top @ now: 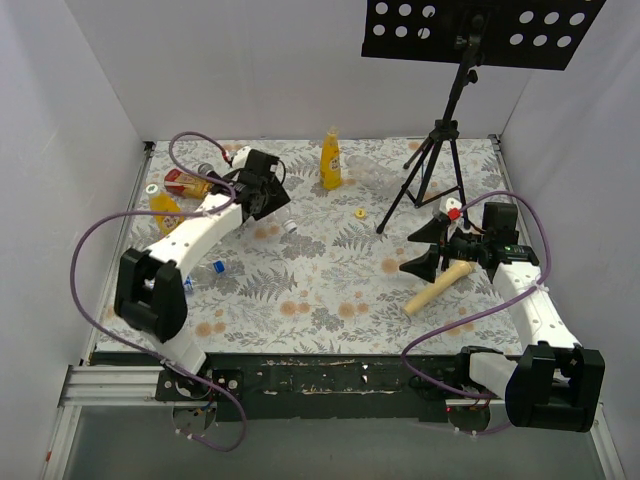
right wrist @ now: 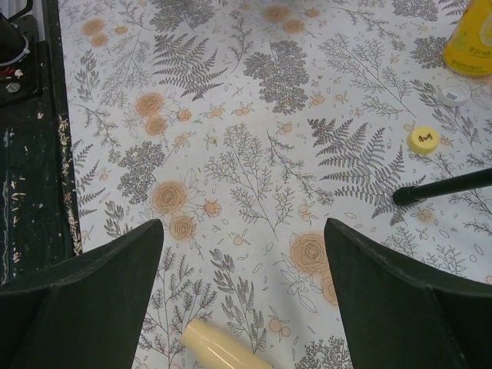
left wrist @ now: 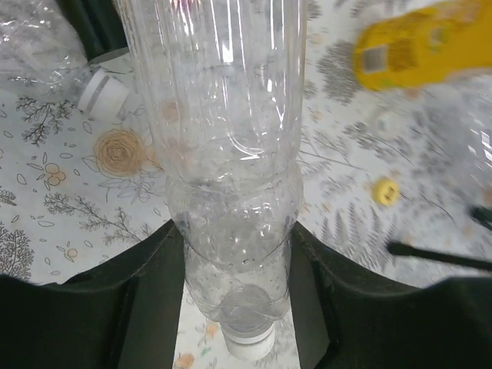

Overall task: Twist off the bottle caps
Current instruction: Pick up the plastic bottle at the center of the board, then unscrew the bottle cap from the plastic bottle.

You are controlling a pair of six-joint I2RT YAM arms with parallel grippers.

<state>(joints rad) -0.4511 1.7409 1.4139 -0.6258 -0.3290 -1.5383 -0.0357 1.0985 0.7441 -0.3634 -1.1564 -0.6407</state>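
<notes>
A clear bottle [left wrist: 223, 138] lies between the fingers of my left gripper [left wrist: 234, 234], which press on both of its sides near the shoulder. Its white cap [left wrist: 247, 340] sits on the neck, pointing back toward my wrist. From above, the left gripper [top: 262, 192] is at the back left, with that white cap [top: 291, 227] just in front of it. My right gripper [right wrist: 242, 223] hangs open over bare cloth, and from above the right gripper [top: 425, 245] is at the right. A loose yellow cap [right wrist: 423, 139] lies on the cloth.
A yellow bottle [top: 330, 160] stands at the back. More bottles [top: 180, 190] are piled at the back left, one with a white cap [left wrist: 104, 91]. A tan cone stick [top: 440, 288] lies by my right gripper. A black tripod [top: 432, 170] stands at the back right. A blue cap [top: 219, 267] lies loose.
</notes>
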